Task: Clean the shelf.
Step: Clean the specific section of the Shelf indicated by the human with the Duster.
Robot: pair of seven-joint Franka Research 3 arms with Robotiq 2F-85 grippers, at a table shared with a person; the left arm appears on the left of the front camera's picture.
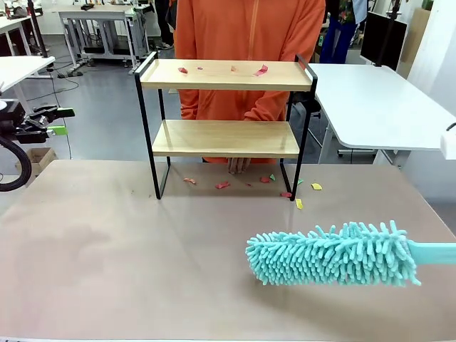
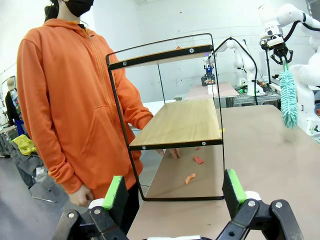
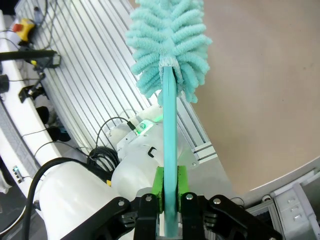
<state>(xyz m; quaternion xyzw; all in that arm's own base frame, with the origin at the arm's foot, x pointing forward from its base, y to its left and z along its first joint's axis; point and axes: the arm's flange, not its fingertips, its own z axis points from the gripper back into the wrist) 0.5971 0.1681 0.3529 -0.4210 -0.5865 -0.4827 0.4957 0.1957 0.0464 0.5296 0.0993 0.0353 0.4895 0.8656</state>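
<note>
Currently: approach step, no sweeping contact yet. The small two-tier shelf [image 1: 224, 77], light wooden boards in a thin black metal frame, stands at 12 o'clock on the brownish-grey table [image 1: 107, 249], directly in front of a person in an orange hoodie [image 1: 249, 43]. Red paper scraps [image 1: 261, 70] lie on its top board; the lower board looks bare. More loose coloured scraps [image 1: 223, 185] sit on the table around its feet.

The right gripper [image 3: 170, 180] is clenched on the handle of a teal fluffy microfibre duster [image 1: 331, 254], whose head hangs low over the table at 4 o'clock, well apart from the shelf. The left gripper [image 2: 174, 192] idles at 9 o'clock, jaws spread wide, grasping nothing.

Next move, as I judge it: raise the duster head to top-board height, carry it toward 12 o'clock, then brush across the board's long edge, since the raised end rails would likely trap scraps pushed sideways.
</note>
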